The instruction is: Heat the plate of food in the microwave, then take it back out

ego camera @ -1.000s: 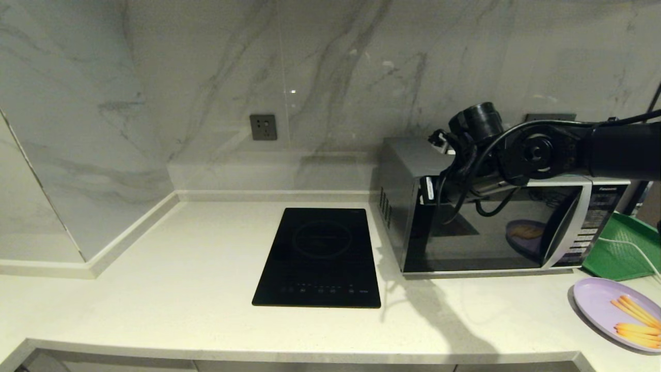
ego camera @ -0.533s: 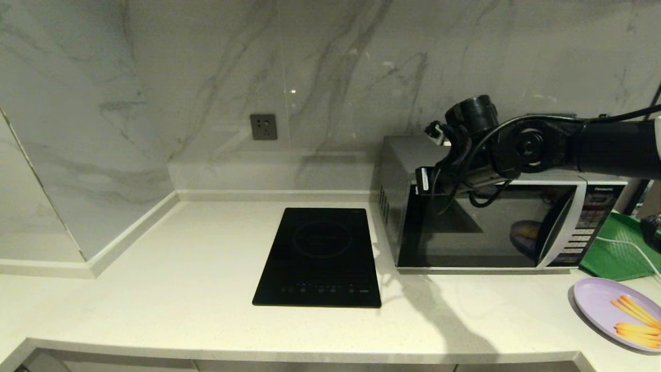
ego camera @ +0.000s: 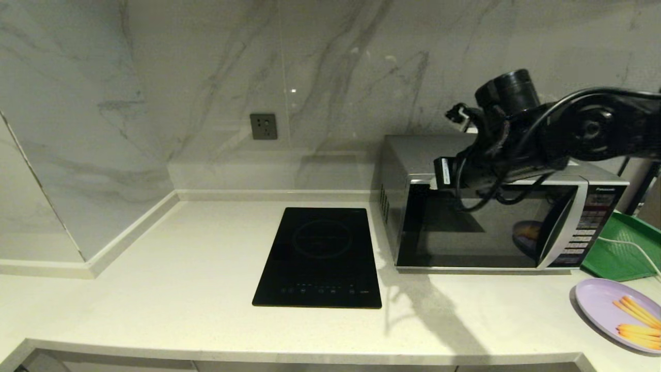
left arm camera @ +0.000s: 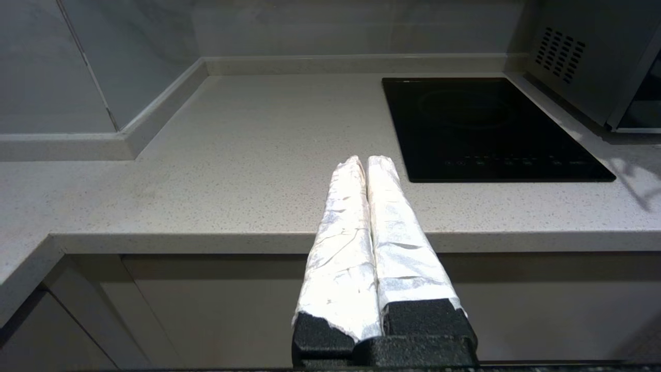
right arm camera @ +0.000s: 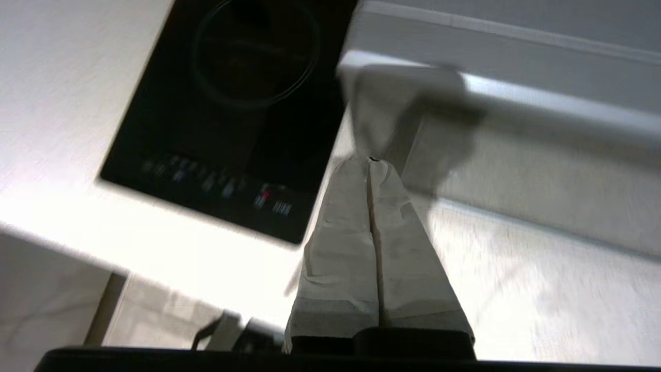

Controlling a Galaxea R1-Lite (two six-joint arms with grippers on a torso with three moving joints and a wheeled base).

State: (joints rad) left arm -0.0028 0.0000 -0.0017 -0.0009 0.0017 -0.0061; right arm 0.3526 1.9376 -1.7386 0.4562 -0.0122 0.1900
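Right gripper fingers together, above Panasonic microwave top, 2 o'clock. Left gripper together, parked. Risk: arm strikes casing, shifts microwave; plate of food unloaded, 4 o'clock.

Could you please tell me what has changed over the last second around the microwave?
The right arm's gripper, fingers shut and empty, has lifted up and drawn back to the right from the boxy silver microwave. The microwave's dark glass door, shut a second ago, still looks shut. The pale lavender plate of yellow-orange food sticks, the flat black induction hob and the parked left gripper stayed put.
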